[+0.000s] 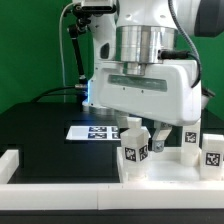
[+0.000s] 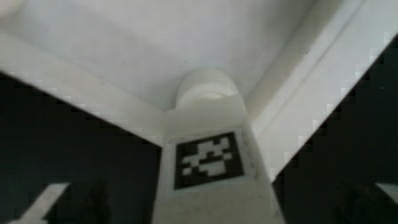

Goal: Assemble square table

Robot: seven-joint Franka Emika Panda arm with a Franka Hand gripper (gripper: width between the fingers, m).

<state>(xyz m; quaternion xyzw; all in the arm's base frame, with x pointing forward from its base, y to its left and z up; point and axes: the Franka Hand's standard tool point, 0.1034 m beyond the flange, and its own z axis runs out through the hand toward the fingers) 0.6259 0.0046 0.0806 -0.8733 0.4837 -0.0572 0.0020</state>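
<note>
The square top point(image 1: 160, 172) lies flat on the black tabletop point(image 1: 40, 125) at the near edge, pushed against the white border rail point(image 1: 60, 170), probably so it cannot slide while legs are screwed in. One leg point(image 1: 135, 143) stands upright on it just under the pincer point(image 1: 143, 124); in the wrist view the same leg point(image 2: 210, 140) rises straight toward the camera, its rounded end close to a corner of the top's raised rim point(image 2: 294, 90), which suggests it is being seated there. The fingers point(image 1: 130, 123) are spread, not pinching it, though the view is blurred. Two more legs point(image 1: 190, 140) point(image 1: 213, 150) wait upright nearby. Behind lies the marker board point(image 1: 90, 131). The only printing is black-and-white square tags; no words are readable.
</note>
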